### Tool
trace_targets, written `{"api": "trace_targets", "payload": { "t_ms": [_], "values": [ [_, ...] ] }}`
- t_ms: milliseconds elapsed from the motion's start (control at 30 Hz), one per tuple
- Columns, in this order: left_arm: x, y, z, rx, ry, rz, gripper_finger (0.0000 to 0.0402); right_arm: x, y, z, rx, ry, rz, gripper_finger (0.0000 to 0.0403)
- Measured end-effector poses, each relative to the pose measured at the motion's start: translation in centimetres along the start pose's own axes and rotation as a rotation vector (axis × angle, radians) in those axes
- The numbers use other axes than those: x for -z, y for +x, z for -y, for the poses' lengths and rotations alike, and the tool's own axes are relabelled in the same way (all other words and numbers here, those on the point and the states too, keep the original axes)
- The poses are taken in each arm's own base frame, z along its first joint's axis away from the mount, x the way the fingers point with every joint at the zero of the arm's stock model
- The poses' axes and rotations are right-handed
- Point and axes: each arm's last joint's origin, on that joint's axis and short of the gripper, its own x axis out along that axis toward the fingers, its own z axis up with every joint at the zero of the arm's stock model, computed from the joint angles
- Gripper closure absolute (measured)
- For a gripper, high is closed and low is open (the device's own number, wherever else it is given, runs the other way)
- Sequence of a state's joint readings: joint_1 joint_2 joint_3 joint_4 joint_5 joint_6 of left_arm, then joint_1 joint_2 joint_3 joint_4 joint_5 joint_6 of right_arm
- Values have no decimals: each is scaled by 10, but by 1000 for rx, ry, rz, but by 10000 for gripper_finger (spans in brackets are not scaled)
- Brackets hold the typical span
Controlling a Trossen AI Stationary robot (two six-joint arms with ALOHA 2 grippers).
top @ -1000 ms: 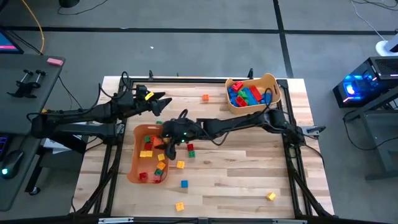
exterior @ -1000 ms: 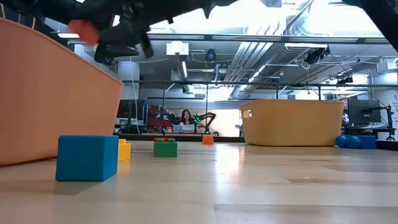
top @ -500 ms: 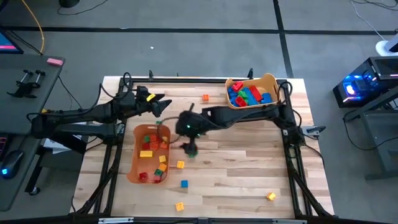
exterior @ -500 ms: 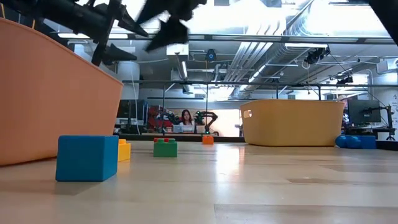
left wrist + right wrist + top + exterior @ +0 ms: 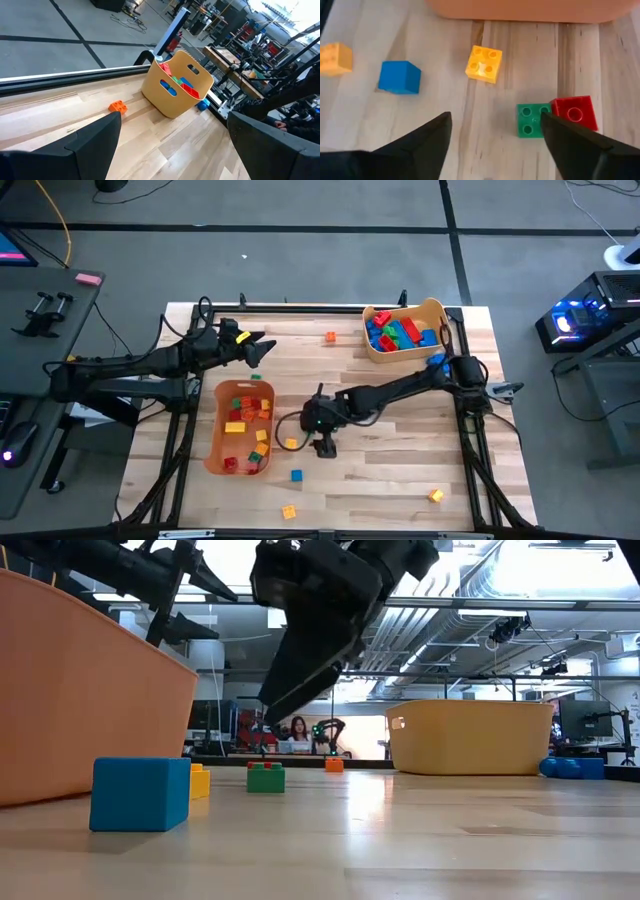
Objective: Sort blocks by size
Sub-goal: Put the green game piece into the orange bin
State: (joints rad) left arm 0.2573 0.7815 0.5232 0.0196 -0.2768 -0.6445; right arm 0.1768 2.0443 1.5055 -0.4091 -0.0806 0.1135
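Observation:
Small blocks lie loose on the table: a green one [image 5: 532, 120] touching a red one [image 5: 573, 112], a yellow one [image 5: 484, 64], a blue one [image 5: 399, 77] and an orange-yellow one [image 5: 335, 58]. My right gripper [image 5: 323, 446] hangs open and empty above the table's middle, just right of the orange bin [image 5: 214, 442]; its fingers stand apart, with the green block ahead of them. The orange bin holds several small blocks. My left gripper [image 5: 262, 350] is open and empty, held above the table beyond the orange bin's far end.
A tan bin [image 5: 432, 310] with larger red, blue and green blocks stands at the far right. An orange block [image 5: 330, 336] lies near the far edge. Yellow blocks [image 5: 289, 511] [image 5: 436, 495] lie near the front edge. Bare wood shows at the right.
My right gripper has moved from above the orange bin toward the table's right and near edge, and has come down close to the loose blocks. The orange block that showed at its fingers a second ago is no longer there.

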Motion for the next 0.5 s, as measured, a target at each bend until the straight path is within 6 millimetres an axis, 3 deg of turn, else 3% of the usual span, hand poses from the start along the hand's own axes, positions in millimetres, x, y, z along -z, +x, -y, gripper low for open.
{"api": "trace_targets", "payload": {
  "t_ms": [267,500],
  "values": [
    [0,0,0,-6,0,4,51,2,16,3,19,-85,20,195],
    [1,0,-1,-11,3,-3,51,4,27,4,70,-116,30,212]
  ]
}}
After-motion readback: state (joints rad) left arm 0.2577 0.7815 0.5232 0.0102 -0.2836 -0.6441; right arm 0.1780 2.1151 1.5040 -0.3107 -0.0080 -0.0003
